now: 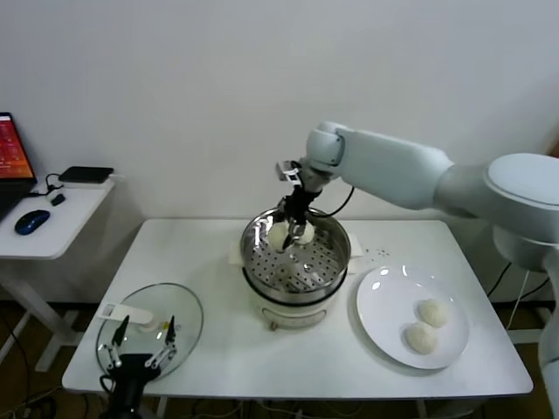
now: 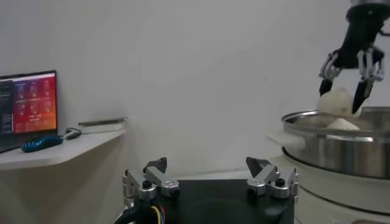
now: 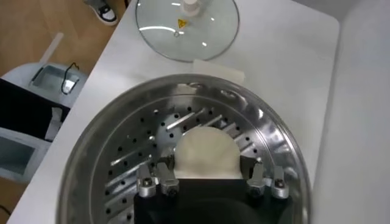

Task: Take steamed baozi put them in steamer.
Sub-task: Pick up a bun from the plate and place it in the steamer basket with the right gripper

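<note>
Right gripper (image 1: 295, 234) hangs over the back half of the steamer (image 1: 295, 262), fingers pointing down, pinching a baozi (image 1: 279, 236) between them (fingers sit on both flanks of the bun in the right wrist view (image 3: 206, 152), whether the grip is firm or loosening I cannot tell). In the left wrist view the held bun (image 2: 337, 100) sits just above the steel rim (image 2: 335, 125), and a second baozi (image 2: 342, 124) peeks over the rim beneath it, already inside the basket. Perforated floor (image 3: 140, 152) shows under the held bun. Steamer stands mid-table on its cream base (image 1: 288, 312).

Right of the steamer, a white plate (image 1: 380, 305) carries two more baozi, one (image 1: 433, 312) farther back, one (image 1: 421, 338) nearer the front edge, close together.

Left gripper (image 1: 140, 342) is parked low at the front left of the table (image 1: 210, 349), fingers spread apart with nothing between them, hovering over the glass lid (image 1: 179, 305), which lies flat with its white handle (image 1: 131, 312) up.

Side desk (image 1: 52, 218) at far left holds a blue mouse (image 1: 31, 222) and a laptop (image 1: 10, 157).
</note>
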Robot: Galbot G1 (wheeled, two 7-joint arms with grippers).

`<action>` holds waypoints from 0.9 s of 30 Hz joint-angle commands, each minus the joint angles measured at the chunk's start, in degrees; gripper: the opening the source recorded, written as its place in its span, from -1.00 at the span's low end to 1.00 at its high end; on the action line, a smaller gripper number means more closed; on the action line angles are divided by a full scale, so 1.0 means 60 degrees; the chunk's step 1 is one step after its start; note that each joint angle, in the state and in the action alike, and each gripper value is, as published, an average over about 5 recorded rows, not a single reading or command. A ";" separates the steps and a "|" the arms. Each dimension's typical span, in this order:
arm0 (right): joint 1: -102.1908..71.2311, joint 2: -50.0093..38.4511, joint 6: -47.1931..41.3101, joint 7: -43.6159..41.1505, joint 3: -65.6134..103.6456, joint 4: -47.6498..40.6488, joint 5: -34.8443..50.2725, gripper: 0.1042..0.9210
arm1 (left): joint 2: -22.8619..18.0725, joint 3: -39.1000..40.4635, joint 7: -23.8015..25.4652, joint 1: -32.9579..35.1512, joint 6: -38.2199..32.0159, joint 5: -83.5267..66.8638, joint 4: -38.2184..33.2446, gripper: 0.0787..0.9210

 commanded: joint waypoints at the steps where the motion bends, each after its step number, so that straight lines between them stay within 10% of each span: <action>1: -0.0833 0.0607 0.0040 0.0011 0.0376 -0.0836 -0.0492 0.43 | -0.0001 -0.0003 0.0007 -0.0021 0.0020 0.0013 0.0061 0.77; 27: -0.1298 0.0738 0.0333 0.0084 0.0964 -0.1366 -0.1126 0.65 | -0.0005 0.0011 0.0004 -0.0089 0.0009 0.0027 0.0203 0.77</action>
